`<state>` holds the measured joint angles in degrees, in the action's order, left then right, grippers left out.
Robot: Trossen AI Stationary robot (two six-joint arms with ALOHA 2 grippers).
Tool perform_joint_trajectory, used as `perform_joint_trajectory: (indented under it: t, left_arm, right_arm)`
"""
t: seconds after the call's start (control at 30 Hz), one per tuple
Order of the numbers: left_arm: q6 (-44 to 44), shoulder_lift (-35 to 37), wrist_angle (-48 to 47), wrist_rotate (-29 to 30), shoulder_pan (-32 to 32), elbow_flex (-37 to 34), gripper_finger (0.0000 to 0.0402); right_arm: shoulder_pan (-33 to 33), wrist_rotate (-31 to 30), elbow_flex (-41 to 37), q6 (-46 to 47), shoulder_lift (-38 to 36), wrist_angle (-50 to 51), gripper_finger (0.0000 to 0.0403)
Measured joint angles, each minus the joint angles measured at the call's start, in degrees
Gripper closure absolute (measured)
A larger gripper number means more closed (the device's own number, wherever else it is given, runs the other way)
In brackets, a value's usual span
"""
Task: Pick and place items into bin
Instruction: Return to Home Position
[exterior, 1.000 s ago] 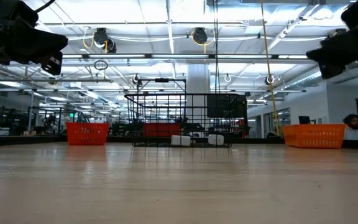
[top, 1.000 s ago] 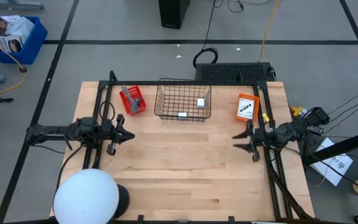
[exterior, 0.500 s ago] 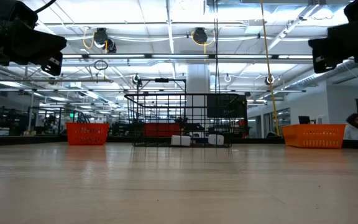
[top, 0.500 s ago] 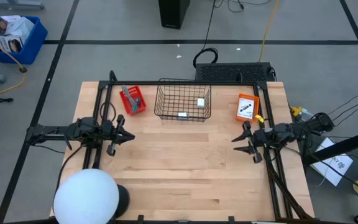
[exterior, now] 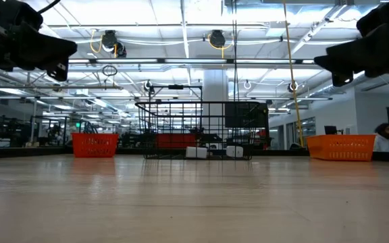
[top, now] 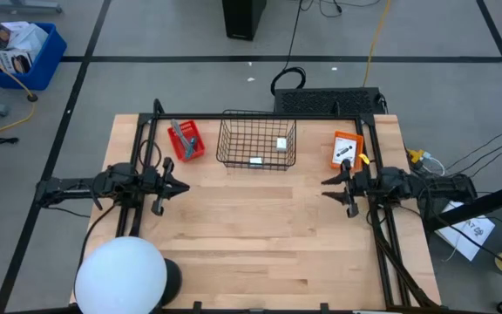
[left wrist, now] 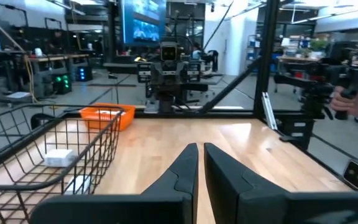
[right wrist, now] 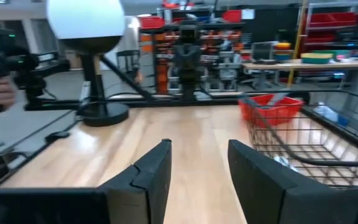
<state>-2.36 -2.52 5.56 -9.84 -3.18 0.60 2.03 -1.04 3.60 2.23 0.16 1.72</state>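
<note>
While hovering above the table's left side, the left gripper is pinched shut on nothing; a grey tool lies in the red bin, two white boxes sit in the wire basket, and the right gripper hangs spread open, empty, near the right edge.

Under both jaws the table was pale, smooth wood with a soft sheen. The basket beyond them was thin black wire. The red bin near the left gripper's jaws and the orange bin near the right gripper's looked plastic.
</note>
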Motion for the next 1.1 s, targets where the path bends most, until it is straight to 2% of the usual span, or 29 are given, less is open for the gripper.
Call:
perform_joint_trajectory:
  t: [0.2,0.43,0.63,0.83,1.1]
  left_arm:
    - [-0.2,-0.1,-2.7,-3.6,-2.3,0.0,0.0371]
    - [1.0,-0.3,-2.5,-6.2,-2.5,0.0,0.0371]
    - [1.7,-0.4,-2.8,-3.4,-2.3,0.0,0.0371]
    - [-1.5,-0.4,-2.9,0.4,-2.3,0.0,0.0371]
    - [-1.9,-0.5,-2.5,0.9,-2.3,0.0,0.0371]
  right_arm:
    - [-3.9,1.1,0.0,-0.6,0.0,0.2,0.025]
    - [-5.4,1.2,-0.3,-1.2,0.2,0.4,0.0252]
    - [-5.4,1.3,-1.8,-1.9,0.2,0.0,0.0253]
    - [-5.4,1.3,-1.8,-0.9,0.4,-0.2,0.0251]
    - [-5.4,1.3,-1.8,0.0,0.4,-2.9,0.0254]
